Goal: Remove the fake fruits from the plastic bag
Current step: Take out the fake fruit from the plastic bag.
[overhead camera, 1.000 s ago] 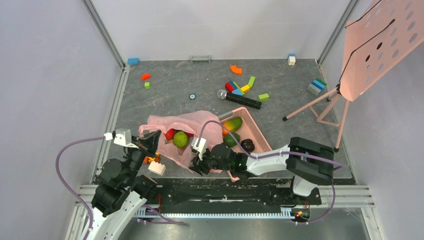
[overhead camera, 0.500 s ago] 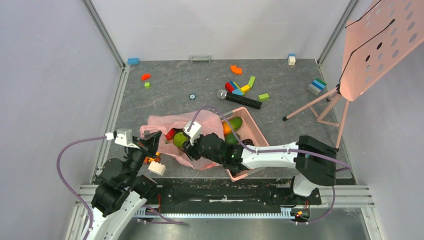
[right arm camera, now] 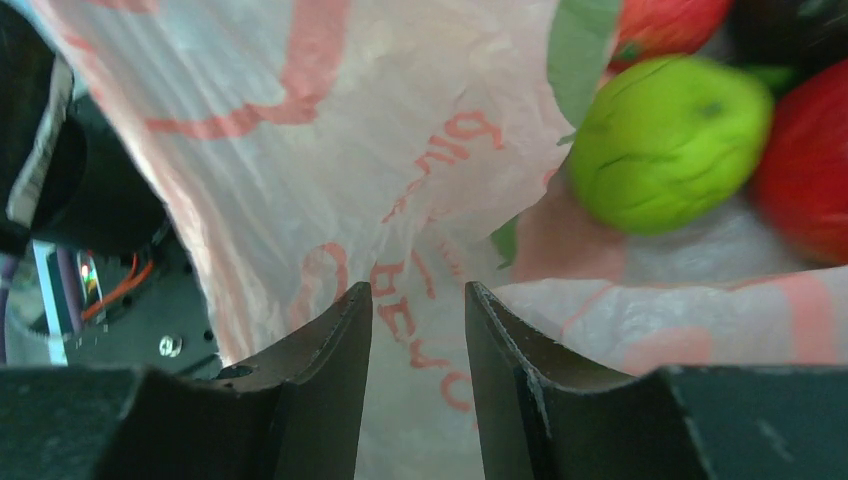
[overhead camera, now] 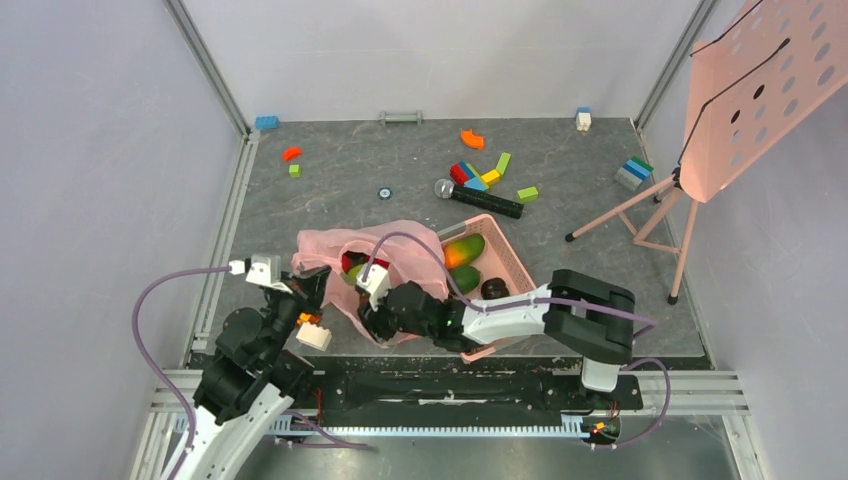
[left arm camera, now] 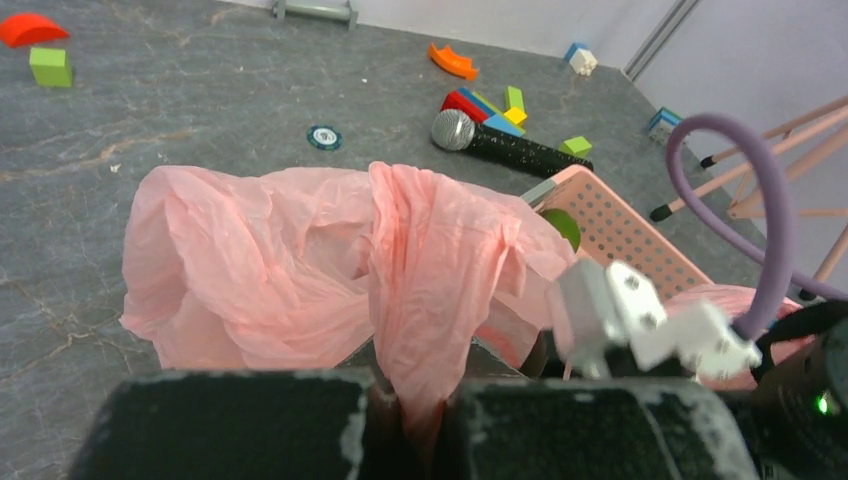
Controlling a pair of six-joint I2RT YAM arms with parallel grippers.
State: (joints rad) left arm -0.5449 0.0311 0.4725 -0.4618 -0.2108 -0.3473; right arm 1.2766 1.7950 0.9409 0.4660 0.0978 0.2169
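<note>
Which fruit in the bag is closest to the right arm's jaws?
The lime-green bumpy fruit. It lies inside the pink bag, just beyond the right arm's jaws. The red fruits sit farther off, beside and behind it.

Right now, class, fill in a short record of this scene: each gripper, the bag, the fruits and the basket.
left gripper: shut, pinching a fold of the plastic bag
right gripper: jaws apart, facing the bag, holding nothing
lime-green fruit: inside the bag, untouched
red fruit: inside the bag, beside the green one
pink basket: beside the bag, mango inside
</note>
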